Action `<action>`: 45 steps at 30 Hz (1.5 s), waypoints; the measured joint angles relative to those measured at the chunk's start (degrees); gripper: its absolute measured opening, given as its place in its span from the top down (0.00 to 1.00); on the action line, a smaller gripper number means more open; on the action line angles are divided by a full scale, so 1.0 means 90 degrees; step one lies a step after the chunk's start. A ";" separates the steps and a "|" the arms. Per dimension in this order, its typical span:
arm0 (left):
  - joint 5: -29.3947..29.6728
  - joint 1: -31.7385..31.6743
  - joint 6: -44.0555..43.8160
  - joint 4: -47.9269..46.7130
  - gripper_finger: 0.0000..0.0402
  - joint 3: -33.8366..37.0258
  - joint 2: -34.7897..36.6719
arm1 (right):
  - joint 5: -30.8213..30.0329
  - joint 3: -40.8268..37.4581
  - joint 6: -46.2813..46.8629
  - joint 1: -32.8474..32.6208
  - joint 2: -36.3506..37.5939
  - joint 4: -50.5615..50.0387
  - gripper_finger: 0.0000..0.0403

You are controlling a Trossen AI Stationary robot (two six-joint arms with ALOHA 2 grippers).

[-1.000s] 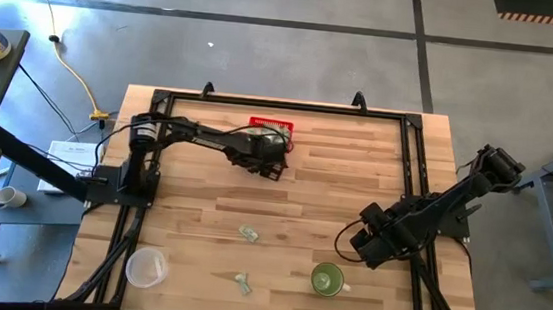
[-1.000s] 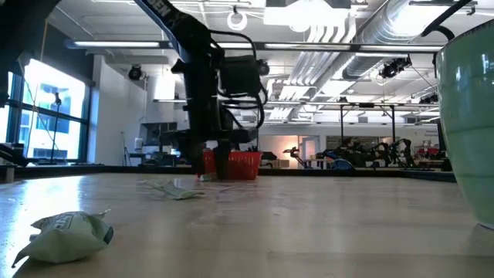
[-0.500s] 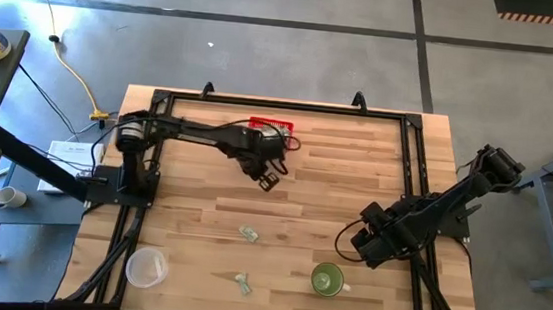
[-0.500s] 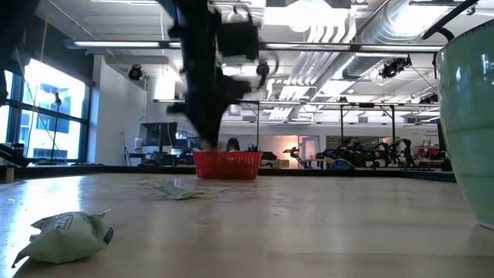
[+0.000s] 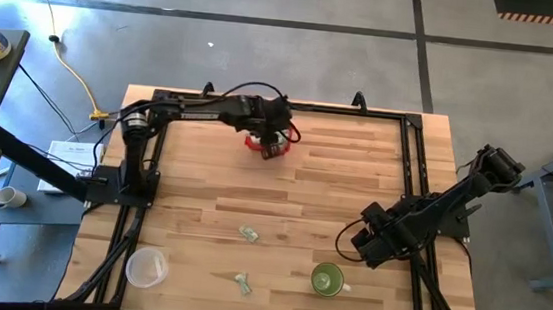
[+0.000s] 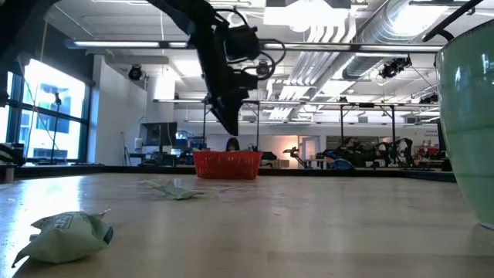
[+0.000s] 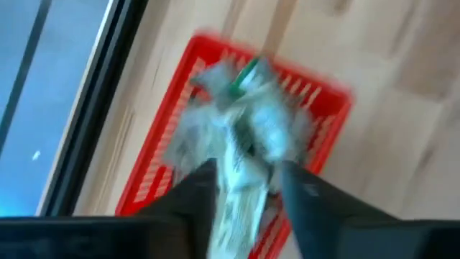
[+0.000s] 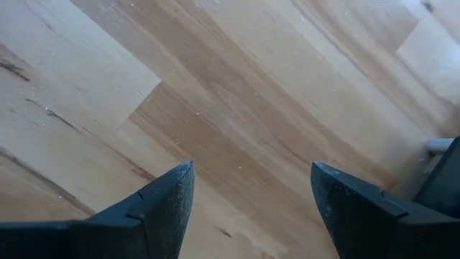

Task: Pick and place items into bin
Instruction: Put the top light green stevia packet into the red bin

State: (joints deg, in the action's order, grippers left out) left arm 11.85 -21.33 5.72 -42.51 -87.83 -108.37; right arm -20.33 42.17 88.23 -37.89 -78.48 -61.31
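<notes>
My left gripper (image 5: 272,147) hangs over the red basket (image 5: 253,141) near the table's far edge and is shut on a crumpled pale green-and-white piece (image 7: 241,183). The left wrist view looks down into the basket (image 7: 165,137), where more pieces (image 7: 248,119) lie. In the low view the left gripper (image 6: 231,127) is above the basket (image 6: 228,164). Two loose pieces (image 5: 248,234) (image 5: 242,284) lie on the wood nearer the front. My right gripper (image 5: 364,248) (image 8: 251,194) waits open over bare wood at the right. My left gripper pinches the crumpled piece (image 7: 233,205) between its two fingers (image 7: 198,194), coming from above and pointing down. The piece is lifted clear, held above the basket's opening. One layer or several, I cannot tell.
A green cup (image 5: 327,279) stands near the front right and fills the low view's right edge (image 6: 467,116). A clear cup (image 5: 146,267) stands at the front left. The loose pieces show in the low view (image 6: 69,232) (image 6: 174,189). Black frame rails run along the table's sides.
My left gripper has risen from the table just on the basket's near side and swung toward the far edge, ending above the basket with the piece between its fingers.
</notes>
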 joint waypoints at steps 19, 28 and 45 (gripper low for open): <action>-0.1165 0.4173 0.0016 0.0245 0.39 0.1694 0.1089 | -0.0396 0.0000 -0.0306 -0.0003 -0.0002 0.0047 0.33; -0.0708 0.4438 0.0003 0.0920 0.40 0.1984 -0.0042 | -0.0220 0.0000 -0.0355 0.0019 -0.0002 0.0041 0.33; 0.0100 0.2691 0.1295 -0.0885 0.89 0.1298 -0.0455 | -0.0200 0.0000 -0.0360 0.0002 -0.0001 -0.0210 0.33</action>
State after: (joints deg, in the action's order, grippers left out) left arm 12.75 2.89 17.37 -50.47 -76.15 -112.46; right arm -22.13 42.17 84.99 -37.87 -78.50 -63.20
